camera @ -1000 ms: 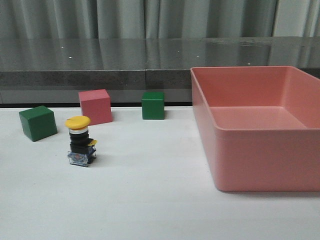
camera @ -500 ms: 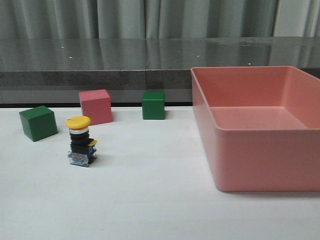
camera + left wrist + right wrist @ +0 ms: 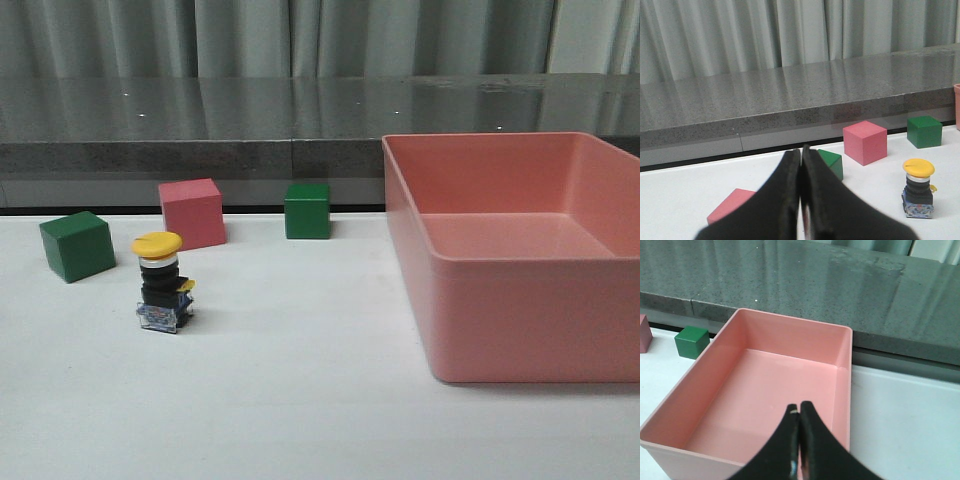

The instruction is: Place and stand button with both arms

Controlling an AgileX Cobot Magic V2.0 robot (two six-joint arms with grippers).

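button (image 3: pixel 160 285): upright on counter (image 3: pixel 300 400), front left | nearest cube (image 3: pixel 76 245): behind-left of button, apart | second cube (image 3: pixel 192 212): behind button, slightly right | third cube (image 3: pixel 306 210): right of second, near counter's back edge | bin (image 3: pixel 515 255): on counter, right side, well apart from button

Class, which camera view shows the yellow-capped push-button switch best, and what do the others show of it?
The front view: the yellow-capped push-button switch stands upright and unobstructed on the white table, with cap, black body and clear base all visible. The left wrist view also shows it whole, but near the frame edge beside the shut left gripper. The right wrist view misses it entirely.
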